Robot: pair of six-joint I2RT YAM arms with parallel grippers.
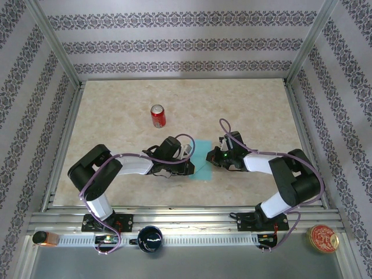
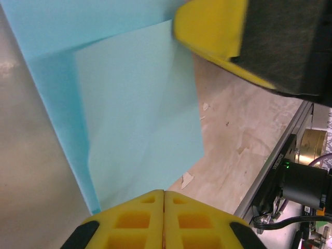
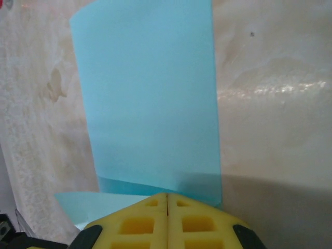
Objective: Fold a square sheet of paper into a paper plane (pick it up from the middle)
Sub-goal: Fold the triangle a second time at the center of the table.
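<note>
Beige marbled tabletop (image 1: 110,110) fills the floor of a booth whose walls (image 1: 174,43) are papered in grey patterned stripes, with a red can (image 1: 158,116) standing upright above centre-left in the top view. At the middle of that view the turquoise square sheet of paper (image 1: 203,158), one layer folded over another, sits between the arms. The left gripper (image 1: 187,154) and right gripper (image 1: 221,156) each have their jaws closed tight on its edge.

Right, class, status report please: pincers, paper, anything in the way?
Left pincer shut on blue paper sheet. Right pincer shut on it too. Sheet part-folded, between both arms. Red soda can stands well apart.
</note>
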